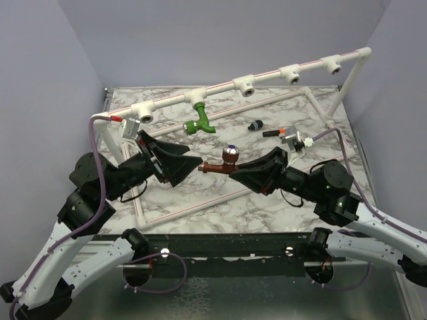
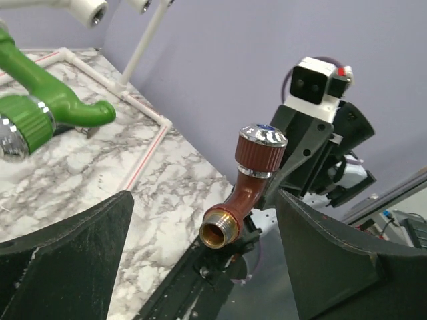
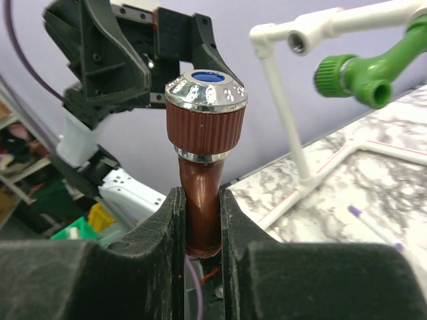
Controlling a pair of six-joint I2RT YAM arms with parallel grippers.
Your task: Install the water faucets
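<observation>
Right wrist view: the right fingers (image 3: 157, 253) are clamped on the lower stem of the brown faucet (image 3: 203, 127), which stands upright between them, its chrome-capped knob above their tips. In the left wrist view the left fingers (image 2: 67, 260) stand wide apart, gripping nothing. The faucet's brass threaded end lies in the gap between them, touching neither. From above, it hangs over the surface (image 1: 267, 200), between both arms. The green faucet (image 1: 199, 119) is joined to a fitting on the white pipe (image 1: 267, 77).
</observation>
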